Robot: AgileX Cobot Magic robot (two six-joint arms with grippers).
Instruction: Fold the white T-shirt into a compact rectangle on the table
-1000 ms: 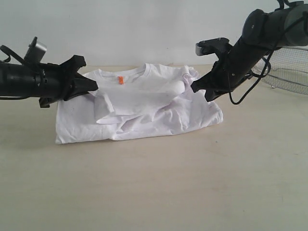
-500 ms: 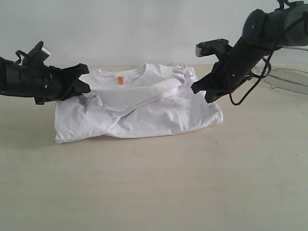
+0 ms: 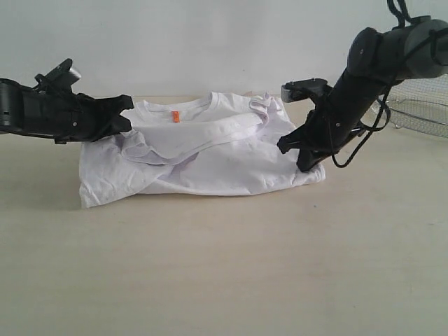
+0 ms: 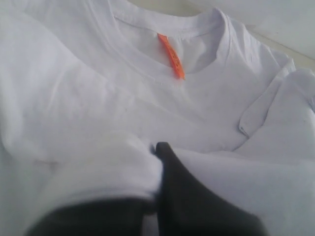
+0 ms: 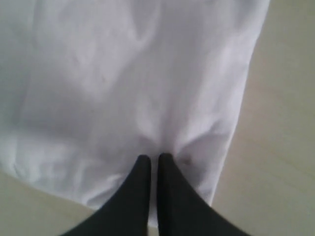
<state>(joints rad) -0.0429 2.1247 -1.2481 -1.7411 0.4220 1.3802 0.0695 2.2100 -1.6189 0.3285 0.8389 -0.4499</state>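
White T-shirt (image 3: pixel 210 161): lies towards the far side of the table (image 3: pixel 224 273), about the middle of its width, neck hole at the back edge and the body partly folded and creased

Neck tag (image 3: pixel 176 116): small and orange, inside the collar and facing up; it also shows plainly in the left wrist view (image 4: pixel 171 55)

Lifted fold: a long strip of the shirt is drawn up off the body and runs slanting from the left-hand side up to the bunched cloth at the far right shoulder

Left gripper (image 3: pixel 124 115): reaches in low from the left, level with the collar, and pinches one end of that strip; up close (image 4: pixel 156 147), white cloth wraps over one finger and the other dark finger presses against it

Right gripper (image 3: pixel 295 152): points steeply down onto the shirt's right-hand edge, just inside its near right corner; in its own view (image 5: pixel 150 162) the two dark fingers (image 5: pixel 170 177) are pressed almost together and the cloth lies beneath the tips, not nipped between them

Wire basket (image 3: pixel 420 112): silver mesh, at the far right of the table behind the right arm, well apart from the shirt
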